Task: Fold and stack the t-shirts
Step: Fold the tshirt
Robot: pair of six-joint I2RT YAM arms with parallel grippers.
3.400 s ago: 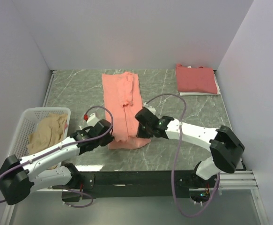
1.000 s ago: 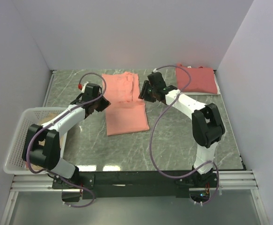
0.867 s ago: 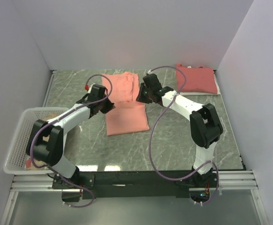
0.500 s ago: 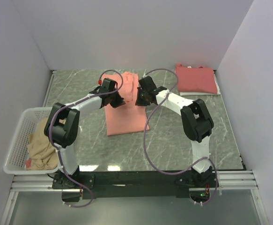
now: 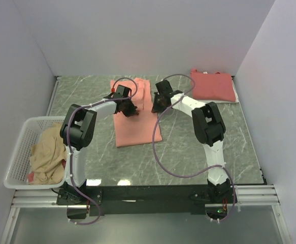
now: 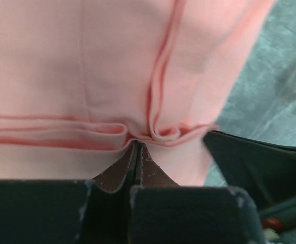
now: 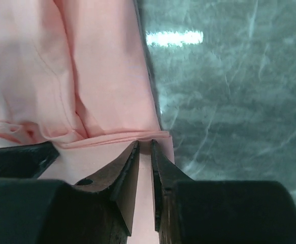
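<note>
A salmon t-shirt point(image 5: 137, 127) lies flat mid-table, its lower half folded up over itself. My left gripper point(image 5: 130, 110) sits near the middle of the folded-over edge. In the left wrist view it point(image 6: 137, 144) is shut, with the shirt's bunched hem point(image 6: 163, 133) pinched at its tips. My right gripper point(image 5: 156, 107) is at the right end of the same edge. In the right wrist view it point(image 7: 144, 143) has its jaws a narrow gap apart, tips touching the hem point(image 7: 112, 137), with flat cloth showing through the gap.
A folded red t-shirt point(image 5: 212, 85) lies on a white one at the back right. A white basket point(image 5: 15, 152) at the left front holds a crumpled tan shirt point(image 5: 46, 152). Grey marble table point(image 5: 203, 132); walls on three sides.
Both grippers carried the shirt's bottom hem from the near edge up over the shirt and are laying it down. In the last half second they shifted only slightly along the folded edge.
</note>
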